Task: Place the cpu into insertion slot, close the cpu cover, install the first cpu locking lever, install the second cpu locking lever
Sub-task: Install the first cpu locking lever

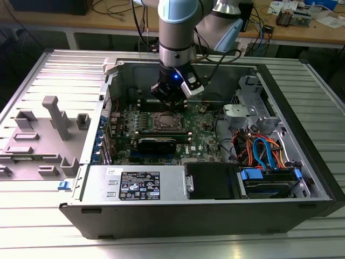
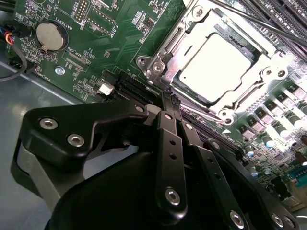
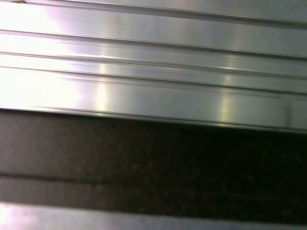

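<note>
over the open computer case point(image 1: 302, 178), which is lying on its side on a slotted metal table point(image 1: 302, 237), the arm is reaching straight down, and its gripper point(image 1: 169, 103) is hanging just above the green motherboard point(image 1: 202, 137), at the far edge of the insertion slot point(image 1: 167, 122).

in the second wrist view the gripper point(image 2: 169, 96) is showing its black fingers point(image 2: 168, 120) drawn together at the tips, a narrow closed pinch with nothing visibly caught in it. the tips are pointing at the near corner of the socket, very close to it; whether they are touching it i cannot tell.

the cpu point(image 2: 216, 60) is sitting flat in the slot, its pale metal top catching the light. the cpu cover point(image 2: 184, 45) is lying down over it, framing that top through its window. one thin lever point(image 2: 204, 114) is running along the socket edge nearest the fingers, and a second lever point(image 2: 259, 21) is crossing above the opposite side; whether either is latched i cannot tell.

a coin battery point(image 2: 51, 36) is sitting on the board well away from the socket. in the exterior view a grey fixture point(image 1: 54, 116) is standing on the table to the exterior view's left of the case, and blue and orange cables point(image 1: 264, 148) are curling inside the case at the exterior view's right.

in the first wrist view a ribbed silvery surface point(image 3: 153, 72) is gleaming.
</note>
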Available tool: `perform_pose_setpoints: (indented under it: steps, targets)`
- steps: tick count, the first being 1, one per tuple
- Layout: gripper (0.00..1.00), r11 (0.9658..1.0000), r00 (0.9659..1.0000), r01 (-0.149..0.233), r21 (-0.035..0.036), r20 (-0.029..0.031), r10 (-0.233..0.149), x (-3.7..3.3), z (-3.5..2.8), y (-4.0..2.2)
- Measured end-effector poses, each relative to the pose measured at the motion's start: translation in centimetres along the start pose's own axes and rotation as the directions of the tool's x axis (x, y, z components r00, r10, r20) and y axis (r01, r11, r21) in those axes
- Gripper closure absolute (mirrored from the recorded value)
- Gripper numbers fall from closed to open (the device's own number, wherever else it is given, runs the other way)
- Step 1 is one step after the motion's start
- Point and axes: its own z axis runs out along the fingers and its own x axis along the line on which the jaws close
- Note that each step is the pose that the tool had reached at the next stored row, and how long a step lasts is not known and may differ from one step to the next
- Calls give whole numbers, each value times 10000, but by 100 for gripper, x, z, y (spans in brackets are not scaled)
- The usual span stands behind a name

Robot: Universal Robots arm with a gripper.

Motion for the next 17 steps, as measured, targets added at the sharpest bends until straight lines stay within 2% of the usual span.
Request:
perform_pose_setpoints:
  steps: [9,17]
  targets:
    - [89,10000,10000,1,1,-1,-1,-6,36,-3]
    - [89,10000,10000,1,1,-1,-1,-8,41,-3]
